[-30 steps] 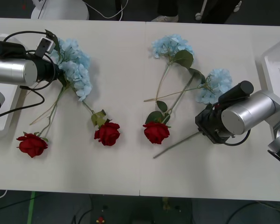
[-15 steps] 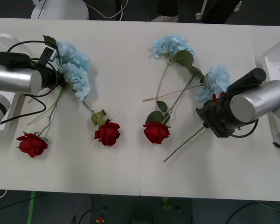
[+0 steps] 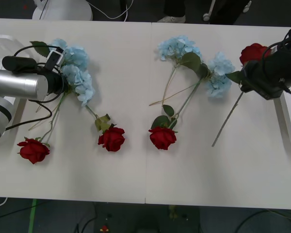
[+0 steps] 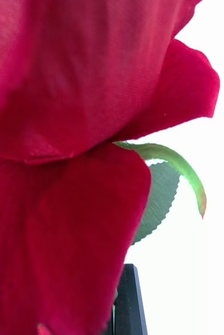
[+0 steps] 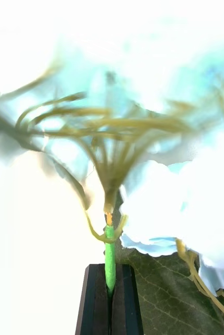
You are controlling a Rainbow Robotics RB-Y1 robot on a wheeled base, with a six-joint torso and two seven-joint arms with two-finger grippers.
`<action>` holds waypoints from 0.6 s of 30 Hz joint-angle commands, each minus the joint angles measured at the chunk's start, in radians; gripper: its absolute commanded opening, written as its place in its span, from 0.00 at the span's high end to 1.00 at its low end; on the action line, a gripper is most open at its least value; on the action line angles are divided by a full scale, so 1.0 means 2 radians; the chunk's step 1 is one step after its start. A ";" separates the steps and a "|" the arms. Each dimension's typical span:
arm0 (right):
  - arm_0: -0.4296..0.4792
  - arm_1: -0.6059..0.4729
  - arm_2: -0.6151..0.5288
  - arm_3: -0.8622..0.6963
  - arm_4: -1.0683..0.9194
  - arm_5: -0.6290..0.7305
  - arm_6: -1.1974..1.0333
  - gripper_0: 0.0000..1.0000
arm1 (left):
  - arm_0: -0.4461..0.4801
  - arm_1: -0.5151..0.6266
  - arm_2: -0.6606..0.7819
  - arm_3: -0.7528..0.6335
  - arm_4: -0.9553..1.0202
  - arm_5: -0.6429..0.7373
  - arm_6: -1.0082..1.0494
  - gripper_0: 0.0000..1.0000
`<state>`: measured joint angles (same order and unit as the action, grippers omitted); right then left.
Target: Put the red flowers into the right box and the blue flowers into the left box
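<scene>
Left arm (image 3: 17, 85): a smooth, brushed-silver cylindrical forearm segment that ends toward the wrist in a matte black collar. A black cylindrical module lies along its upper side, and a small white-and-grey block sits at the wrist. Thin black cables loop from the wrist over and beneath the silver segment. A white, rounded link with a dark band adjoins it at the picture's edge. Right arm (image 3: 276, 68): a black wrist housing with black cabling curving around it. Left gripper (image 5: 110, 298): two flat black fingers with straight, squared edges. Right gripper: one black, square-cornered finger (image 4: 129, 303) visible in the right wrist view.
</scene>
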<state>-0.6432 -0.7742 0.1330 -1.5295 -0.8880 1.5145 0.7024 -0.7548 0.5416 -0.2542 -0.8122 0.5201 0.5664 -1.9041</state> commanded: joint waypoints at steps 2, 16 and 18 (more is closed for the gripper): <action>-0.072 -0.061 -0.011 0.070 0.005 0.001 0.143 1.00 | -0.024 0.026 0.033 -0.053 0.035 0.044 -0.013 1.00; -0.204 -0.078 0.017 0.343 0.180 -0.112 0.481 1.00 | 0.036 0.148 0.242 -0.164 0.181 0.203 -0.020 1.00; -0.205 -0.075 0.029 0.358 0.202 -0.143 0.494 1.00 | 0.058 0.168 0.274 -0.165 0.196 0.203 -0.036 1.00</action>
<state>-0.9971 -0.8842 0.1425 -0.8391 -0.5332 1.2838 1.6398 -0.7036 0.7621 0.1904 -1.1010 0.8720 0.9654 -1.9044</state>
